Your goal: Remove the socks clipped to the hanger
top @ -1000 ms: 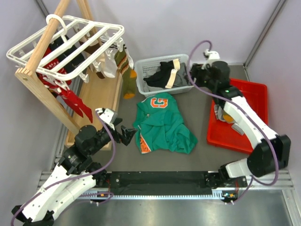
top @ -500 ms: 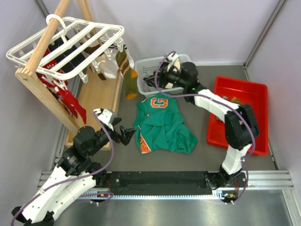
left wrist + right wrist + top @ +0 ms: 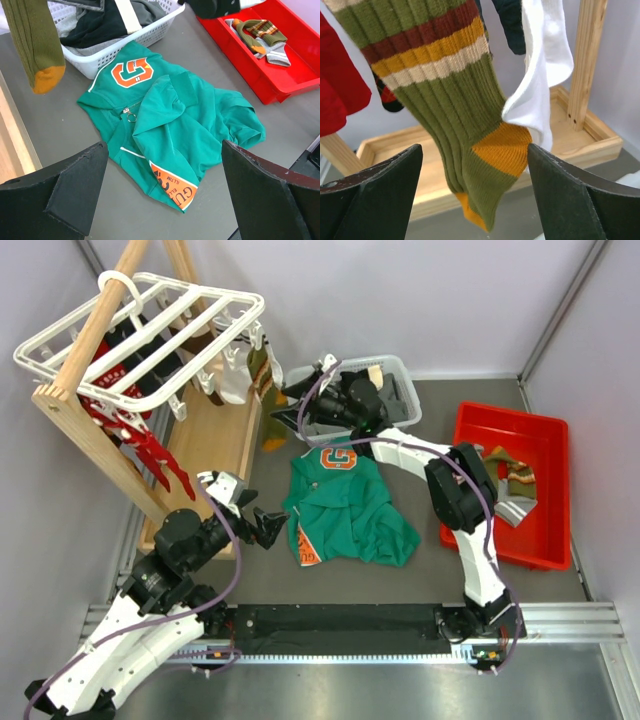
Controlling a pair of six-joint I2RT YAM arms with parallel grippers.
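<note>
The right gripper (image 3: 473, 146) is wide open right by the green stripy knitted sock (image 3: 445, 90) — ready to pull it off the white plastic slatted hanger (image 3: 205, 288).

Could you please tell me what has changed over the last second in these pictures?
The right hand swung left from the basket's right end, across it, to the striped sock hanging on the hanger; it is open, one finger either side, gripping nothing. The left hand, open, and the green shirt stayed put.

striped sock (image 3: 445, 100) hanging clear before right hand (image 3: 475, 147), white sock (image 3: 540, 75) close alongside, wooden rack (image 3: 587, 65) behind
</note>
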